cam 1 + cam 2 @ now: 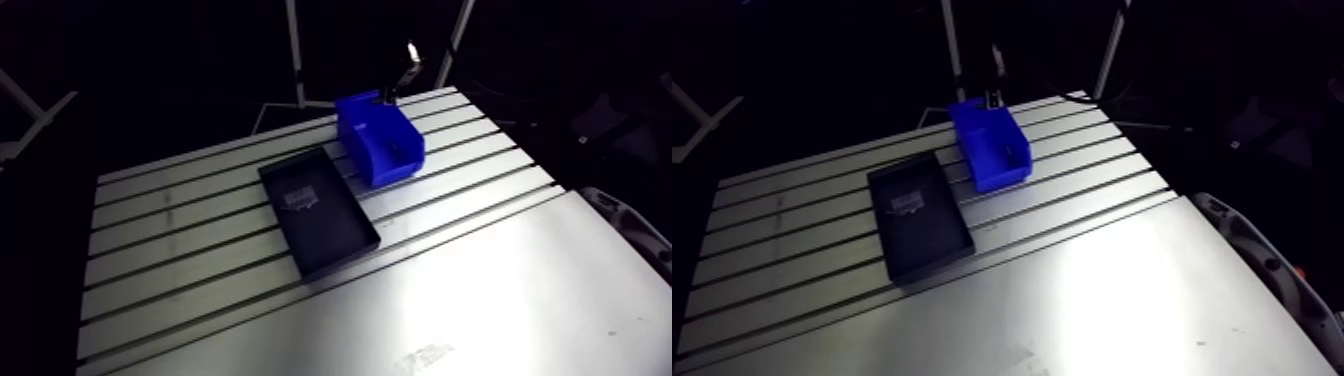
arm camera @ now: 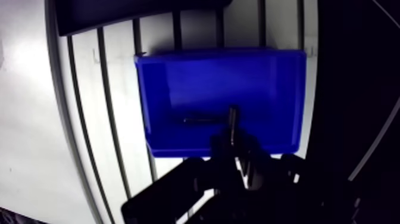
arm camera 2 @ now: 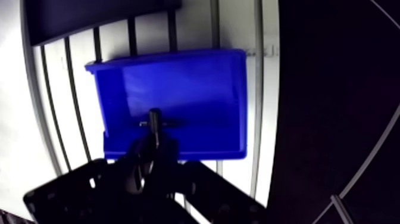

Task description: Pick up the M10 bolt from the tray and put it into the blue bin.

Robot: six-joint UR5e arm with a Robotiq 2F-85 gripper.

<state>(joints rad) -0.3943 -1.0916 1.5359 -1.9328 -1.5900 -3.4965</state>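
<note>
The slotted aluminium table point(image 1: 480, 300) fills most of the arm view, with its grooves running across the far half and a smooth plate on the near half. On the grooved part lies the black tray point(image 1: 335, 235), a shallow rectangle which is set at an angle to the grooves. Just beside its far corner stands the blue bin point(image 2: 172, 89). The two are not touching: in the wrist view a narrow strip of table shows between them.

The gripper point(image 2: 232, 143) hangs over the bin, at the end that is farther from the tray. Its two fingers come together at the tips and they hold nothing. The fingertips are the short dark shape above the inside of the bin. So the bolt is not in the gripper, and it is lying on the bin floor.

On the bin floor, next to the fingertips, there is a thin dark streak point(image 2: 199, 119), which is the bolt.

In the tray, towards its far end, a few small pale pieces point(image 1: 298, 198) are lying; they are too small to say what they are.
</note>
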